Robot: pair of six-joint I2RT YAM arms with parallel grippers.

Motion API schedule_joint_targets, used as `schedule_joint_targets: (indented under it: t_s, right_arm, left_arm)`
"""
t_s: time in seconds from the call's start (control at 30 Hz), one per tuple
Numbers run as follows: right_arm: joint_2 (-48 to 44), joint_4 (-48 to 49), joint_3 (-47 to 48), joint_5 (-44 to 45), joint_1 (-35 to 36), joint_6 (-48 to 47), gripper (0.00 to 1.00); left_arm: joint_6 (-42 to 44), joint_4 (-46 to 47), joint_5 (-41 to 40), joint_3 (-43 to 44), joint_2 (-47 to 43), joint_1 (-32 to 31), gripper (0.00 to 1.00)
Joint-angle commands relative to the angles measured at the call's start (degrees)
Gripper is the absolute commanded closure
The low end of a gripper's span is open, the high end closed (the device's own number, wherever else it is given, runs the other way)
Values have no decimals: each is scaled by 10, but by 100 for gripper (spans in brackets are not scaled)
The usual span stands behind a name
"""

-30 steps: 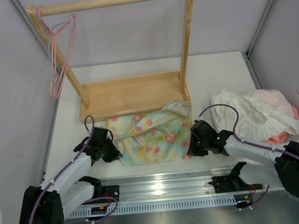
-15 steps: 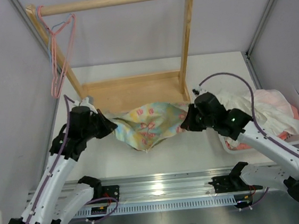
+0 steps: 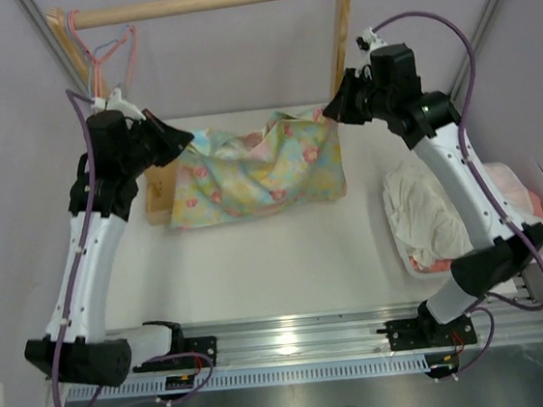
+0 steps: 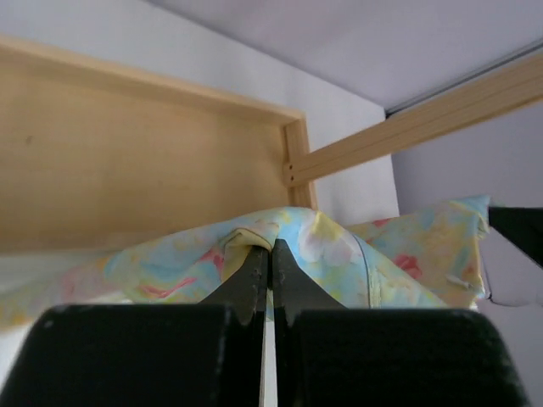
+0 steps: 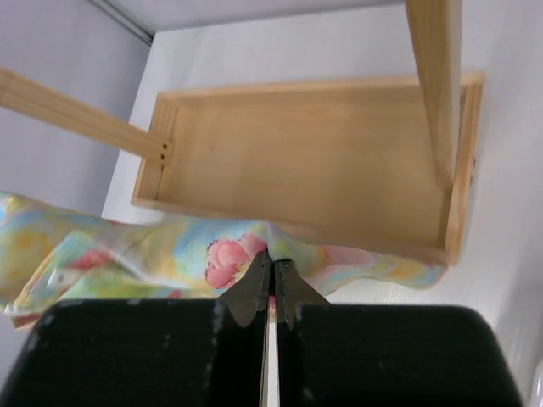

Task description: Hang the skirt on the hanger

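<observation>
Both arms have gone up and back since half a second ago. The skirt [image 3: 258, 166] was sagging low over the front of the table [image 3: 287, 260] and is now raised and pulled wider, in front of the wooden rack [image 3: 338, 51].

The left gripper [image 3: 183, 141] is clamped on the skirt's upper left corner. In the left wrist view the fingertips [image 4: 254, 270] are pressed together with a fold of cloth pinched between them.

The right gripper [image 3: 332, 110] is clamped on the upper right corner. The right wrist view shows the same: jaws closed tight, cloth with a pink flower caught at the tips.

The skirt hangs between the two grippers, off the table. Its top edge dips in the middle and its lower hem hangs free. It covers most of the rack's base tray [image 3: 157, 194], of which only the left end shows. The right corner sits just beside the rack's right post.

The hanger [image 3: 132, 45] is hooked on the left end of the rail [image 3: 207, 1], just above and behind the left arm's wrist, apart from the skirt. Its lower part is hidden by the arm.

The heap of clothes [image 3: 433, 216], white and pink, is at the right side of the table, under the right arm and well apart from the skirt.
</observation>
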Motion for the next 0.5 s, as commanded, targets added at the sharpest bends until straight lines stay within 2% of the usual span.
schedule_joint_targets:
  t_s: [0.0,0.17,0.23,0.33,0.37,0.43,0.47]
  right_arm:
    - [80,19,145,-64,-21,-44,100]
    - [139,40,241,-78,-39,-24,100]
    - [148,37,249,-80,-41,-14,100]
    - [127,47,208,-80,-38,-8,100]
    - [117,64,157,-77,-36,-8,100]
    - [88,81,97,-70,-34,0,100]
    - [79,90,38,-70,-32,1,100]
  left_arm:
    - [-6,115,60,85,60,29,100]
    - [-7,137,87,228,143,40,100]
    - [-5,124,83,241,149,45,100]
    - [-4,123,79,188,128,48,100]
    - [-4,119,75,174,120,49,100]
    - [-8,122,63,82,82,50,100]
    - [-13,121,62,56,69,50,100]
